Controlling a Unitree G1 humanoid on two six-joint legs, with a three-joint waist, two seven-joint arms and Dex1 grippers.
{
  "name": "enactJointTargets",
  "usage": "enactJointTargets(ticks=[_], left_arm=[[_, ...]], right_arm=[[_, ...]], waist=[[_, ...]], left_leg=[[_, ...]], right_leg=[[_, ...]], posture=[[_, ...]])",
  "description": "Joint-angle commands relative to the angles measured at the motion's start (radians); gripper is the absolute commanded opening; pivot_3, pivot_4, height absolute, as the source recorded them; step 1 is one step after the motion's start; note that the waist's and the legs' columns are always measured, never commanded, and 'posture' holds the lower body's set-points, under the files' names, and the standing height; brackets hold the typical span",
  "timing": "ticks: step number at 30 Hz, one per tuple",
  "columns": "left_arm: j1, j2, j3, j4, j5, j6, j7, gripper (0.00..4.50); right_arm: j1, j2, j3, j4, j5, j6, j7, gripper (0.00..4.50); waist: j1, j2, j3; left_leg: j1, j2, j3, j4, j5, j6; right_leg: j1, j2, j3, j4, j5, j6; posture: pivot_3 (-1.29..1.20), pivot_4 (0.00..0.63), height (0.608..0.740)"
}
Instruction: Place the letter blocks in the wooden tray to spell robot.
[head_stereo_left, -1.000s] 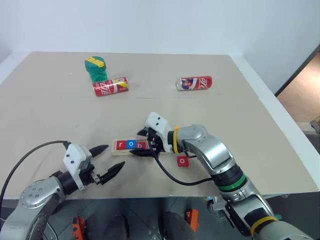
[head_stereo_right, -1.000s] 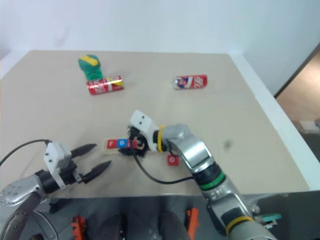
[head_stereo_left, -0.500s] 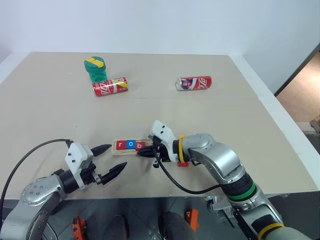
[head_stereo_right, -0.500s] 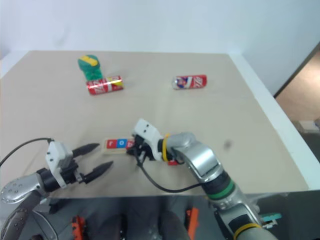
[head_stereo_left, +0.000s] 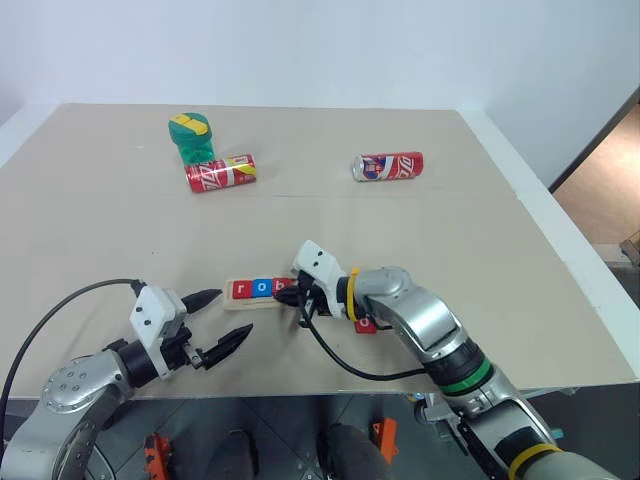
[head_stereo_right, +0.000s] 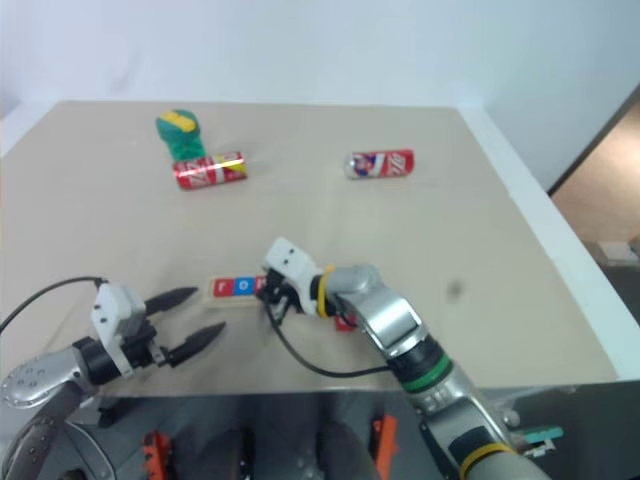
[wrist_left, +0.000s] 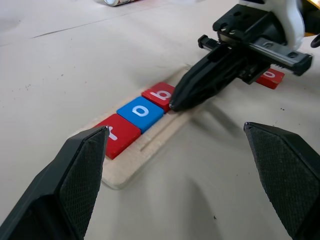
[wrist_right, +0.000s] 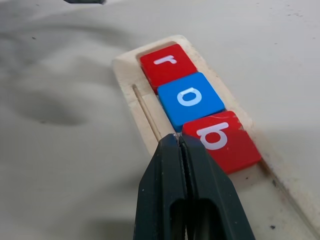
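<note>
Nudging risk: right gripper (wrist_right: 176, 142), jaws pressed together, touches b block (wrist_right: 220, 141); a hard push skews r (wrist_right: 166, 62), o (wrist_right: 190, 97) in wooden tray (wrist_left: 150, 150).
Left gripper (head_stereo_left: 220, 325): jaws spread, idle.
Loose o block (wrist_left: 270, 76): on worktop (head_stereo_left: 450, 230).

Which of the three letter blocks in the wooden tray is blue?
The middle block, the o, is blue. The r and the b on either side of it in the wooden tray are red.
</note>
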Motion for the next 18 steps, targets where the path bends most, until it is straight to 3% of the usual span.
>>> enactJointTargets(ticks=[1, 6, 11, 15, 18], left_arm=[[0.011, 0.004, -0.001, -0.032, 0.001, -0.007, 0.006, 4.5], [0.013, 0.004, -0.002, -0.028, 0.005, -0.011, 0.004, 4.5], [0.01, 0.012, -0.004, -0.025, 0.006, -0.018, -0.013, 4.5], [0.021, 0.05, -0.037, -0.067, -0.034, 0.005, -0.086, 4.5], [0.005, 0.08, -0.056, -0.09, -0.075, 0.043, -0.12, 4.5]], right_arm=[[-0.041, 0.014, -0.026, -0.02, -0.001, -0.019, -0.004, 0.02], [-0.06, -0.022, -0.082, -0.117, 0.06, 0.066, 0.029, 0.02], [-0.075, -0.117, -0.21, -0.255, 0.226, 0.189, 0.126, 1.56], [0.007, -0.3, -0.296, -0.251, 0.312, 0.137, 0.295, 3.02], [0.122, -0.447, -0.282, -0.238, 0.291, 0.032, 0.418, 3.97]], waist=[[0.0, 0.0, 0.0], [0.001, 0.0, 0.0], [0.002, 0.0, 0.0], [0.01, 0.0, 0.0], [0.016, 0.0, 0.0]], left_leg=[[0.0, 0.0, 0.0, 0.0, 0.0, 0.0], [0.0, 0.0, 0.0, 0.0, 0.0, 0.0], [-0.001, -0.001, 0.0, 0.0, 0.0, 0.0], [-0.001, -0.001, -0.001, 0.0, 0.0, 0.0], [0.0, -0.002, 0.0, 0.0, 0.0, 0.0]], right_leg=[[0.0, 0.0, 0.0, 0.0, 0.0, 0.0], [0.0, 0.0, 0.0, 0.0, 0.0, 0.0], [0.0, -0.001, 0.0, 0.0, 0.0, 0.0], [0.001, -0.001, 0.0, 0.0, -0.001, 0.001], [0.002, -0.002, 0.001, -0.001, -0.002, 0.002]], posture=[[0.0, 0.15, 0.74], [0.0, 0.15, 0.74], [0.0, 0.15, 0.74], [0.0, 0.15, 0.74], [0.0, 0.15, 0.74]])
